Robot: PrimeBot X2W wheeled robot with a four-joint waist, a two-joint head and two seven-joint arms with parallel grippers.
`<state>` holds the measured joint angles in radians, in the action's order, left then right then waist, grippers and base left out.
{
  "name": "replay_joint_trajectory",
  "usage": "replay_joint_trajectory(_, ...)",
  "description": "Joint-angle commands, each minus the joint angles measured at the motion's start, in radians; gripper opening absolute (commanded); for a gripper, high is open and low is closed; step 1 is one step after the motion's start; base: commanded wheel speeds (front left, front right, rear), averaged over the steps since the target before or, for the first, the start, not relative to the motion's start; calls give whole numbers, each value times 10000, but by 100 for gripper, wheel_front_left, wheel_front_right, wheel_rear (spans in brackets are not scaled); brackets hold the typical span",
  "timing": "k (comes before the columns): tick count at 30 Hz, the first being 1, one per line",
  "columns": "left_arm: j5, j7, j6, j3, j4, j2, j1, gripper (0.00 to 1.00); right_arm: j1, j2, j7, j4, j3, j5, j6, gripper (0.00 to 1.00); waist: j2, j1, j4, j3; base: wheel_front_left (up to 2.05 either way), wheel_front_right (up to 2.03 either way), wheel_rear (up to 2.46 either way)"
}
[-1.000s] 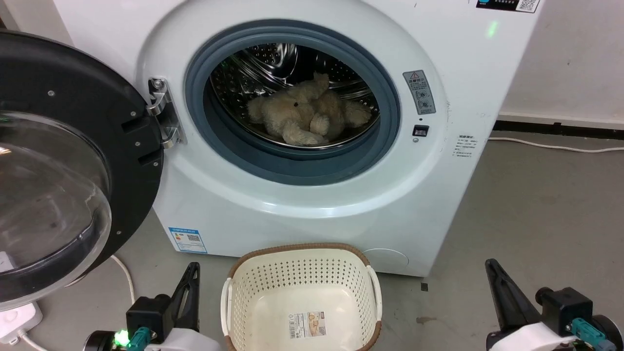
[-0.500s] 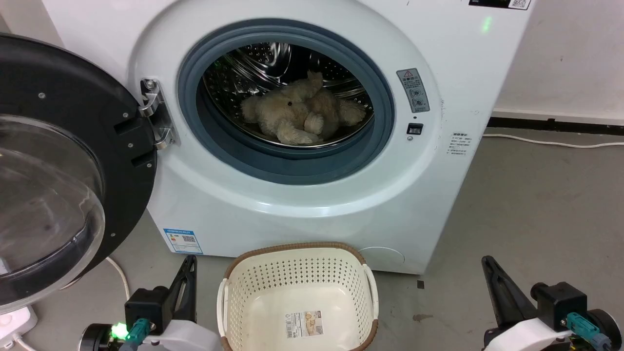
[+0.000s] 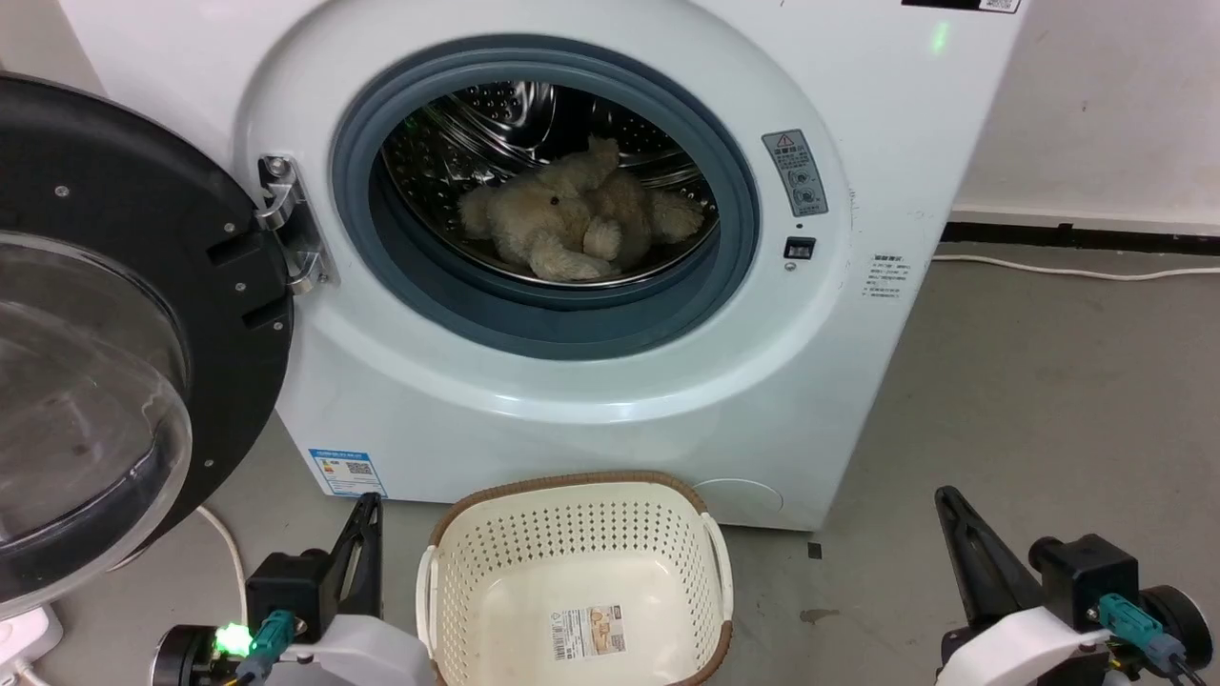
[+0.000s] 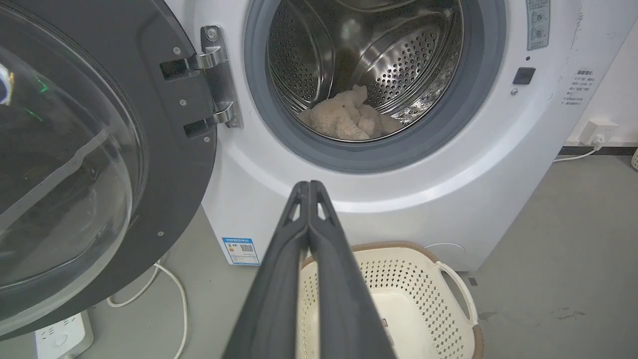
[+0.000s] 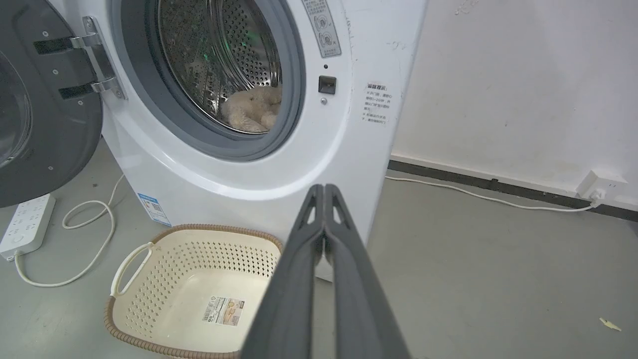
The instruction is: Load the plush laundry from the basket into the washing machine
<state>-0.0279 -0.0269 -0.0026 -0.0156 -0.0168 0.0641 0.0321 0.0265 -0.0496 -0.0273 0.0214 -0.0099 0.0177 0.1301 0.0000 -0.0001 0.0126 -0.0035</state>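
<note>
**Bear in the washer, basket empty**

My head camera has slid a little, so the whole picture has shifted. None of the things have moved. The plush laundry (image 3: 572, 229), a fluffy teddy bear, lies in the drum (image 3: 496, 124) of the washing machine (image 3: 572, 391), in the same spot as before. The basket (image 3: 572, 479) sits on the floor just in front, with nothing in it. So I think the loading is done. The door (image 3: 143, 191) hangs wide open.

My left hand (image 3: 370, 505) and right hand (image 3: 945, 500) are both clenched tight. They hold nothing and sit low on each side of the basket.

I see a basket sticker (image 3: 588, 633), a warning sticker (image 3: 794, 173) and a blue sticker (image 3: 341, 470). The writing is too small for me to read.
</note>
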Motion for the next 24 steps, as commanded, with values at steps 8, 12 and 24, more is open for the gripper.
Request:
replay_joint_trajectory(8, 211, 184, 25, 117, 134, -107, -276, 0, -224, -6, 188, -167, 74, -130, 6, 0, 0, 1, -83, 23, 0, 0, 0)
replay_joint_trajectory(12, 276, 266, 26, 155, 167, -138, -319, 0, -264, -6, 270, -212, 98, -176, 6, 0, 0, 1, -124, 34, 0, 0, 0)
replay_joint_trajectory(24, 279, 269, 26, 156, 168, -139, -321, 0, -265, -6, 273, -214, 99, -177, 6, 0, 0, 1, -126, 35, 0, 0, 0)
